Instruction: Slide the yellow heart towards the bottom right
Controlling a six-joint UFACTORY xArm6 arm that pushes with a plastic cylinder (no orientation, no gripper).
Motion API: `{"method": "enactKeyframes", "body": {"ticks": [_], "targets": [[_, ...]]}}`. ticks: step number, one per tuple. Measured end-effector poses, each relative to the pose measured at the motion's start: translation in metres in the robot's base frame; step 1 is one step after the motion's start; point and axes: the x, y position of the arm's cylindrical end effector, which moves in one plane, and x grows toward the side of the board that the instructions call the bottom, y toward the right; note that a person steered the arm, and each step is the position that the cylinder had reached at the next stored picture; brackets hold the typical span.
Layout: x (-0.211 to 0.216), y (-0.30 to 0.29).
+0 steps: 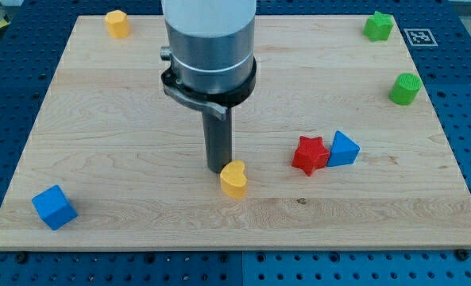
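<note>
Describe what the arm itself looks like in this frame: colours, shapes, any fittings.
The arm enters from the view's top as a wide cylinder, light grey-white above and metallic silver below. A black ring clamp with a small silver bracket circles its base. From there a straight dark rod drops to my tip. No cables or markings show.

Around the pale wooden board [140, 95] I see a blue perforated table [465, 119], with a fiducial marker [420, 36] near the board's top-right corner.
</note>
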Motion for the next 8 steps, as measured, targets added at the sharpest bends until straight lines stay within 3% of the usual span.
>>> {"method": "enactKeyframes", "body": {"ticks": [2, 5, 8], "targets": [[0.03, -0.005], [0.038, 0.001], [0.038, 0.091]]}}
